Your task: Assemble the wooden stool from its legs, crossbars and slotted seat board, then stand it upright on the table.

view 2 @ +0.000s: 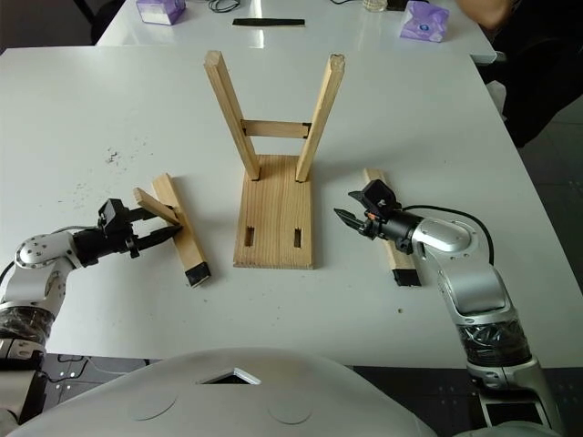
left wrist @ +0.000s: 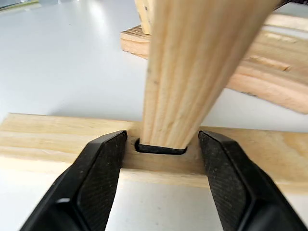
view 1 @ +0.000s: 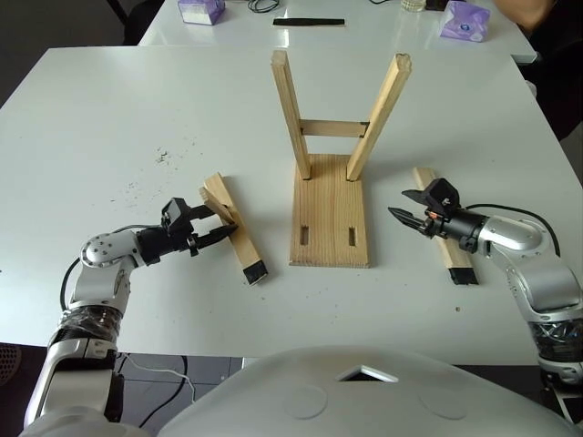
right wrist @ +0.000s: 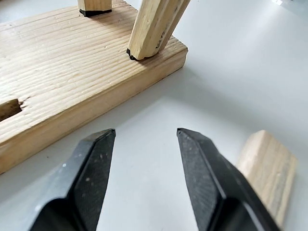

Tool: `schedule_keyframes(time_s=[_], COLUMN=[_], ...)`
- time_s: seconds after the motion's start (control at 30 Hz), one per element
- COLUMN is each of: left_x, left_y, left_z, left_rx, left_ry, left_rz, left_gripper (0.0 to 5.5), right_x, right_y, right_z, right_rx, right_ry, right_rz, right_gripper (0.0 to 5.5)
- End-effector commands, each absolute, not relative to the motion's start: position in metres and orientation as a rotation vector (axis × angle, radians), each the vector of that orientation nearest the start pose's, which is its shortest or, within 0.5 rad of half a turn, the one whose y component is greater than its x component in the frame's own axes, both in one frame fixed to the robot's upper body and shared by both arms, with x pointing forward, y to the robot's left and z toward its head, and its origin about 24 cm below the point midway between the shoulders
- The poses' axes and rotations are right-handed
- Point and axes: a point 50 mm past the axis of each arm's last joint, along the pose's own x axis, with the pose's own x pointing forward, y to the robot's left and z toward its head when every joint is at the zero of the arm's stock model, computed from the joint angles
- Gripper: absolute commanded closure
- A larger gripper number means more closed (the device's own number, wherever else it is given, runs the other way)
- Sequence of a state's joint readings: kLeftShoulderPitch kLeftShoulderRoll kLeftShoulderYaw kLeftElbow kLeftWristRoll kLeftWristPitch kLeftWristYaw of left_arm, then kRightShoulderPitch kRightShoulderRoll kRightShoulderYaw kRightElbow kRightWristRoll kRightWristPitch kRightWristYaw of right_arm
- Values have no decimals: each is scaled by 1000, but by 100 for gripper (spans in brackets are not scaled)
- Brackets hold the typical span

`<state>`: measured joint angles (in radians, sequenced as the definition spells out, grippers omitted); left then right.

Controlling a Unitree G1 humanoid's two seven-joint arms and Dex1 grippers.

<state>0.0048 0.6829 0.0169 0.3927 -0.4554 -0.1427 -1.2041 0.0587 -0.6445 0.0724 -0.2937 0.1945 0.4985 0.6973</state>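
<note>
The slotted seat board point(view 1: 330, 214) lies flat mid-table. Two legs point(view 1: 291, 114) point(view 1: 378, 114) joined by a crossbar point(view 1: 333, 128) stand in its far slots, and its two near slots are empty. To its left a third leg point(view 1: 244, 244) lies on the table with a short crossbar point(view 1: 215, 193) sticking up from it. My left gripper point(view 1: 223, 221) is open, its fingers point(left wrist: 103, 163) straddling that crossbar point(left wrist: 183, 72) where it meets the leg point(left wrist: 57, 139). To the right, my right gripper point(view 1: 399, 205) hovers open and empty between the board point(right wrist: 72, 72) and a fourth leg point(view 1: 446, 241) lying flat.
Small wood crumbs point(view 1: 162, 157) dot the table left of the board. A second table behind carries two purple boxes point(view 1: 201, 10) point(view 1: 465, 20) and a black strip point(view 1: 310, 21). Open white tabletop stretches at the far left and in front of the board.
</note>
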Motion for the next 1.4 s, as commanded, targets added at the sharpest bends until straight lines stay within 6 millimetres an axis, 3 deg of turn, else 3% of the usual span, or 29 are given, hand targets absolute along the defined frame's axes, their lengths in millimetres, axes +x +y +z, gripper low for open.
schedule_keyframes(time_s=[0.03,0.4,0.53,0.7,1.17,1.3,1.37,1.4], left_x=[219,229,230,234,259,252,250,248], left_y=[274,253,243,232,197,188,187,190], left_z=[61,144,155,164,205,204,181,159], left_rx=[58,-53,-89,-115,-23,11,49,63], left_ry=[207,-64,-98,-132,-246,-223,-136,-60], left_rz=[-1006,-1054,-1074,-1064,-980,-1040,-1047,-1045], left_gripper=[271,271,271,347,347,347,347,347], right_x=[222,222,222,222,221,220,219,218], right_y=[-208,-207,-205,-205,-199,-198,-198,-197], right_z=[66,67,66,66,64,62,61,60], right_rx=[-357,-355,-357,-360,-366,-363,-360,-359], right_ry=[448,440,438,440,440,444,447,449], right_rz=[740,736,743,747,757,753,750,750], right_gripper=[315,315,315,315,315,315,315,315])
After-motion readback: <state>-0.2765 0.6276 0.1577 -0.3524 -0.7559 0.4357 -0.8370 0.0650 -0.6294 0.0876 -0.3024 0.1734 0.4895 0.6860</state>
